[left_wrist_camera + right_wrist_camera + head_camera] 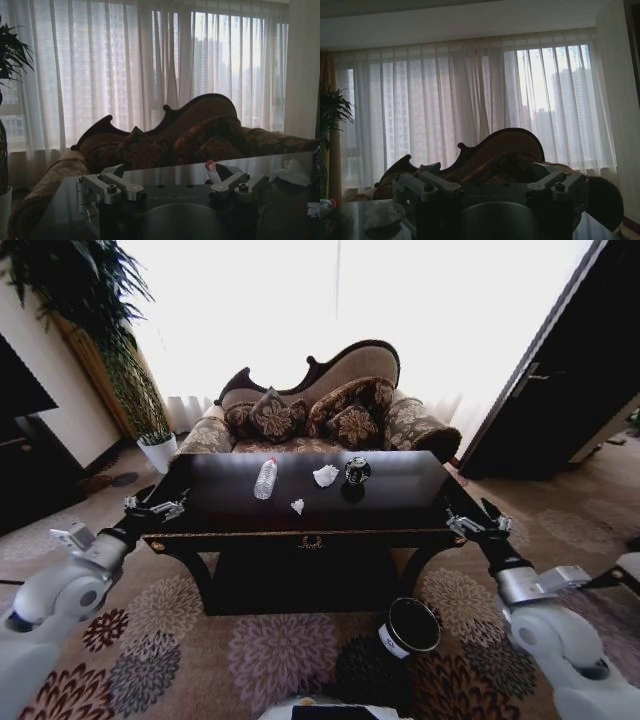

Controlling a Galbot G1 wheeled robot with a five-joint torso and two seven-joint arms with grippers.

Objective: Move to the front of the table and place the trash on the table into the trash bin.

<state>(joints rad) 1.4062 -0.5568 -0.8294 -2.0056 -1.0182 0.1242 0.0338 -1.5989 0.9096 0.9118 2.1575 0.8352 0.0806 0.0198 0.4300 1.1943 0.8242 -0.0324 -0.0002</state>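
Note:
The glossy black table (400,502) stands right in front of me. On it lie a clear plastic bottle (265,478), a white paper wad (326,475), a smaller white scrap (297,505) and a dark round cup-like piece (357,471). The black trash bin (410,627) sits on the carpet below the table's front right. My left gripper (155,508) hovers open at the table's left front corner, empty. My right gripper (480,525) is open at the right front corner, also empty. The left wrist view shows the left gripper (172,172), the bottle (214,172) and the wad (291,172). In the right wrist view the right gripper (487,170) faces the sofa.
A carved patterned sofa (320,415) with cushions stands behind the table, before a curtained window. A potted plant (155,445) is at the far left, and a dark door (560,390) at the right. Patterned carpet (250,660) covers the floor around the table.

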